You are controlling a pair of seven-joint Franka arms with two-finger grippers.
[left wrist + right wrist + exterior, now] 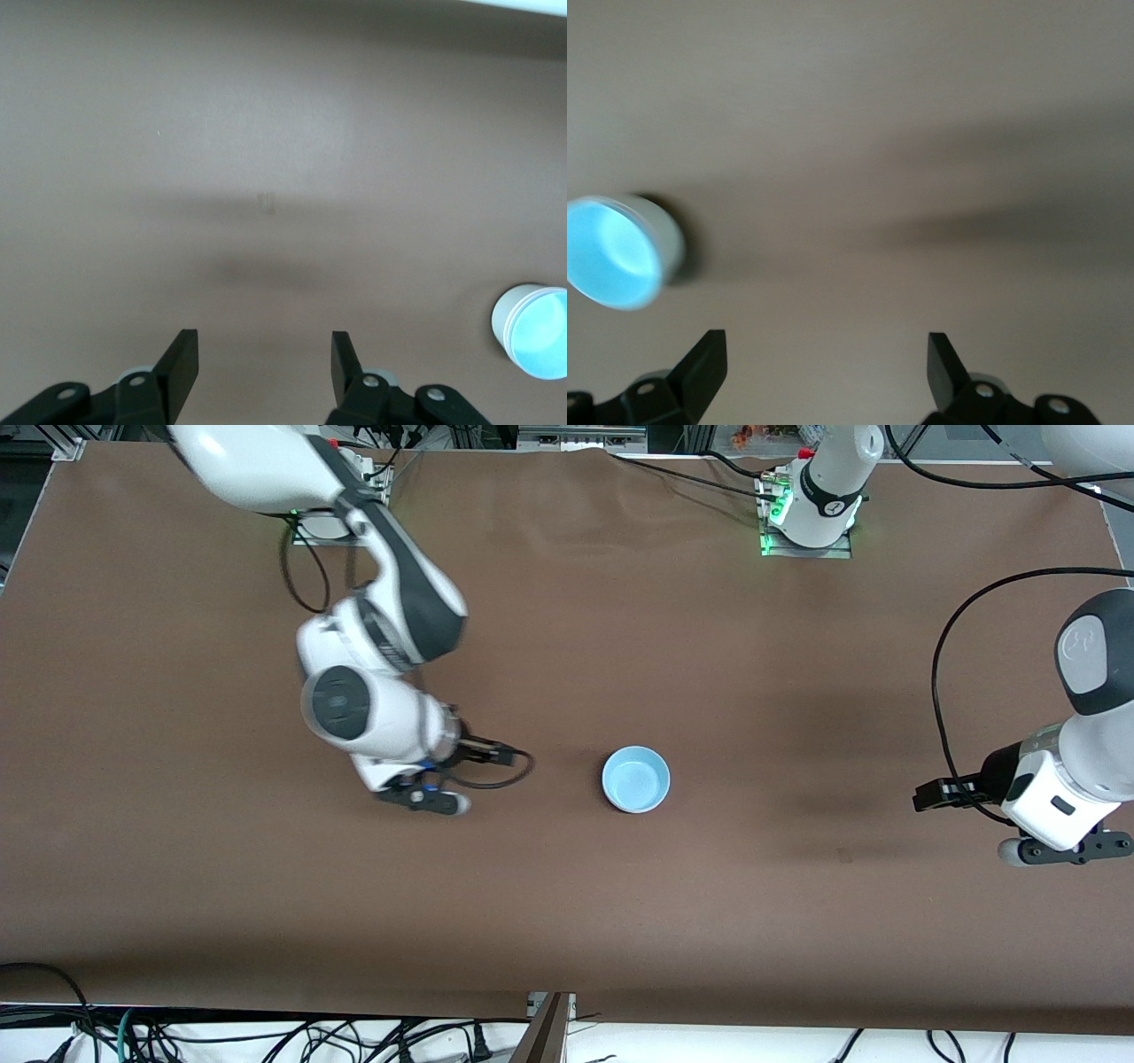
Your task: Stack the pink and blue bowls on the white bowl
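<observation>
A light blue bowl (635,779) stands near the middle of the table. In the left wrist view (540,336) a white wall (507,314) shows round and below its blue inside, as of the white bowl under it. The same stack shows in the right wrist view (616,252). No pink bowl shows anywhere. My right gripper (423,795) (824,354) is open and empty over bare table, toward the right arm's end from the bowl. My left gripper (1059,850) (264,354) is open and empty over bare table at the left arm's end.
A brown cloth (567,921) covers the table. The two arm bases (811,509) stand along its farthest edge. Cables (952,691) hang by the left arm, and more lie below the nearest table edge.
</observation>
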